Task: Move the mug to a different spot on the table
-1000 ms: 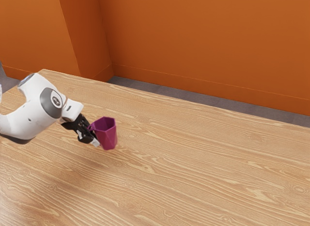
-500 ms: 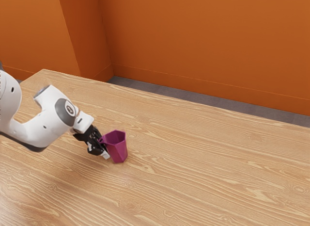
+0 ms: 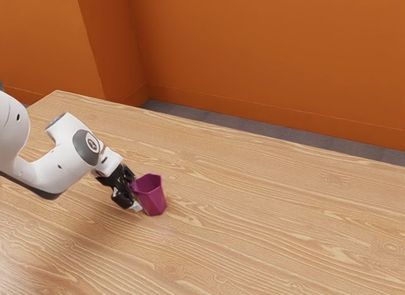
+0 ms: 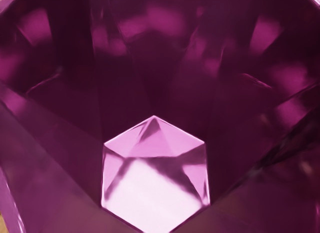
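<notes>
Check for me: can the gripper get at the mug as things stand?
Very likely yes. The gripper sits right against the mug, on the wall facing the arm, with its fingers spread open. The wrist view looks straight into the mug. Nothing stands between them.

The light is bright and even, and it falls from above. The pale wooden bench (image 3: 266, 206) looks warm all over. A soft, faint shadow lies on it just beside the purple flat-sided mug (image 3: 150, 194), toward the exterior view's left, under the white robot arm (image 3: 57, 159). Inside the mug (image 4: 75, 93) the walls are dark with hazy pink shines. Its floor is the brightest part.
</notes>
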### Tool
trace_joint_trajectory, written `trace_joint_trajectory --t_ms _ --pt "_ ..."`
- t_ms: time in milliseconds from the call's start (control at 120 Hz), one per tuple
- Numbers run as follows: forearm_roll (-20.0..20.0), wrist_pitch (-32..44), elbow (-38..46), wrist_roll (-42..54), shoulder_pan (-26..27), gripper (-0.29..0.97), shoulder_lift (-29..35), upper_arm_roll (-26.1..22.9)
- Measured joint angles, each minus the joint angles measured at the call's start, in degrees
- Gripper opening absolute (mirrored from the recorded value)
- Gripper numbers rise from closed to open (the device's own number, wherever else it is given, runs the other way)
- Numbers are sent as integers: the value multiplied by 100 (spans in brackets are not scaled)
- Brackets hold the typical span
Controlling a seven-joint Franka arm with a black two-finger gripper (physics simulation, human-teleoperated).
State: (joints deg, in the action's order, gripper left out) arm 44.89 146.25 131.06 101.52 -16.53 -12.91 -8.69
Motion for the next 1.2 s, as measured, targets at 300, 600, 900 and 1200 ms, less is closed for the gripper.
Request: trace_joint_trajectory --t_ms 300,600,900,1200 --pt "59 -269 67 105 -60 62 421 8" --pt "-91 -1001 192 109 -261 67 1450 2" --pt "-3084 -2835 -1739 -1372 416 68 1517 -128" --pt "-3861 -4373 -3278 -2594 1088 68 1132 320"
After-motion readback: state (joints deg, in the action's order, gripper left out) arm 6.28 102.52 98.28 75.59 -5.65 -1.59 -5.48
